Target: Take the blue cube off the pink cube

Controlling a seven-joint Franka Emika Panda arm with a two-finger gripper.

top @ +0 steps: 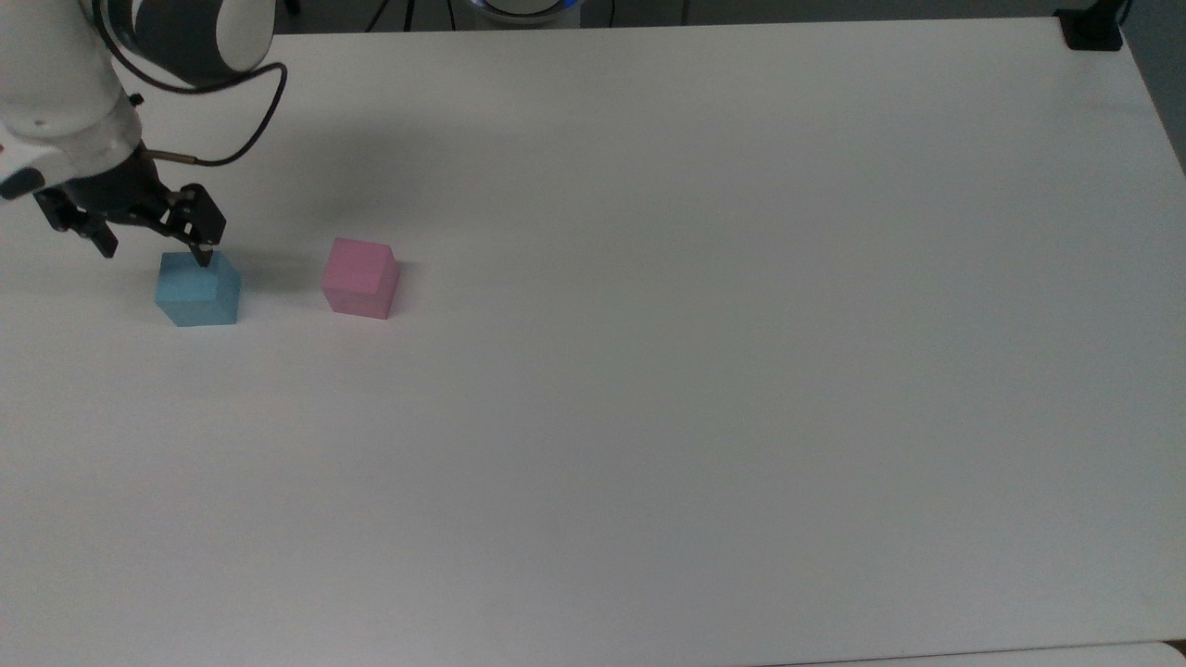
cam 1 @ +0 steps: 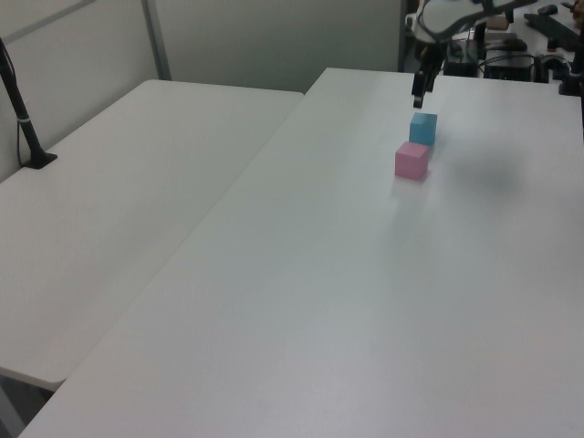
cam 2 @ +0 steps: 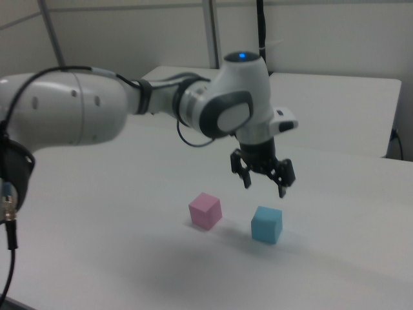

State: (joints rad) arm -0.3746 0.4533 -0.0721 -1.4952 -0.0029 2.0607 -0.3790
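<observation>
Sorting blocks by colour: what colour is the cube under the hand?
Light blue, clearest in the right view.

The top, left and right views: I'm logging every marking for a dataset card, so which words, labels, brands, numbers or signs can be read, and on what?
None: no readable text appears in any view.
The small light-blue matte cube: plain faces, no marking.
The small pastel-pink matte cube: plain faces, no marking.
The white table: bare, unmarked.
The white and grey robot arm and its black open gripper: no legible lettering; there is a blue light on top of the arm, not a sign.
</observation>
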